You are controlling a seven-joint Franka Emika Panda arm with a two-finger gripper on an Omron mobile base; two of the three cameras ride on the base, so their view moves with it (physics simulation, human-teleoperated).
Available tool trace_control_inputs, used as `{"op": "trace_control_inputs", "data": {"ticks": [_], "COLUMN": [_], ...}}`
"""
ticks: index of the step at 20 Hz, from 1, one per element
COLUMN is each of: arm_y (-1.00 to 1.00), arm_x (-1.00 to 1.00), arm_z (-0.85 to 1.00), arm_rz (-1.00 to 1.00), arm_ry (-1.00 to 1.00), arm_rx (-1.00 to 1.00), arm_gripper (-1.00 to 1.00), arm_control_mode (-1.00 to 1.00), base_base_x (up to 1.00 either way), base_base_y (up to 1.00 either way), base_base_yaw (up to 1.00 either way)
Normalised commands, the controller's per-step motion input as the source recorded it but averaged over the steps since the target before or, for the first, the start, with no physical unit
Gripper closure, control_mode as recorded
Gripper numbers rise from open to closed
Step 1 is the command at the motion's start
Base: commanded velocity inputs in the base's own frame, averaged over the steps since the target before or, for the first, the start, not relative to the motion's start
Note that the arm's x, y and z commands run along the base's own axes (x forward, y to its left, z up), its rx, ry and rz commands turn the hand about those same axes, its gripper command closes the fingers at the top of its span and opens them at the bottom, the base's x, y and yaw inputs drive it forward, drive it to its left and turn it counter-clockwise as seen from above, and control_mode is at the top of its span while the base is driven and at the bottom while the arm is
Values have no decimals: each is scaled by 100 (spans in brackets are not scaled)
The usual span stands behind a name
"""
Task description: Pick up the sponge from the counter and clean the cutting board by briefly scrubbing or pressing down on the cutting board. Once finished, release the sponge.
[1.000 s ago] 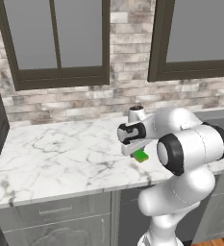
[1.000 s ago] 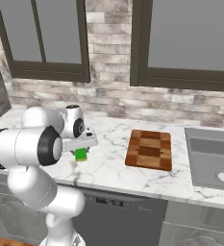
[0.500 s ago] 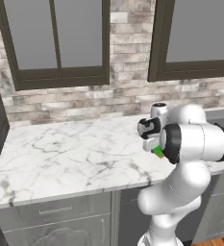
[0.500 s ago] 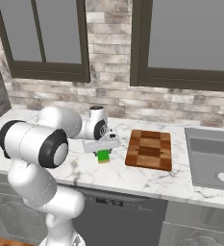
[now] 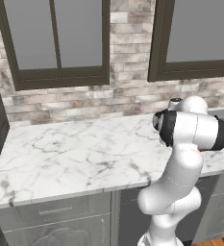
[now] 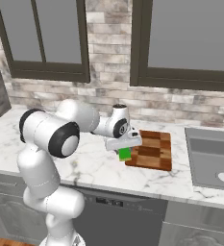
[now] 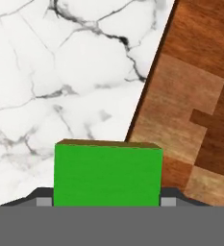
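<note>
Gripper (image 6: 125, 149): clamped on the sponge, one finger at each side
Sponge (image 7: 107, 175): green face up, held off the counter, over the board's left edge
Board (image 6: 153, 149): flat on the counter, at 3 o'clock from the gripper in the right base view
Counter (image 5: 70, 153): white marble
Sink (image 6: 210, 158): at 3 o'clock from the board

Claw fingertips show at either side of sponge (hand view); cutting board (image 7: 195, 96) cropped.
</note>
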Motion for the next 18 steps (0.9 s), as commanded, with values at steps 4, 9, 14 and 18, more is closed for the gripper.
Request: {"op": "trace_control_inputs", "data": {"ticks": [4, 9, 14, 18], "arm_y": [-19, -24, -32, -13], "arm_x": [15, 37, 14, 15], "arm_z": [-11, -9, -24, -41], "arm_rz": [-2, 0, 0, 0], "arm_ry": [1, 0, 0, 0], "arm_rx": [0, 0, 0, 0], "arm_gripper": [100, 100, 100, 100], "arm_control_mode": [-100, -100, -100, -100], "base_base_x": [0, 0, 0, 0], "base_base_y": [0, 0, 0, 0], "base_base_yaw": [0, 0, 0, 0]}}
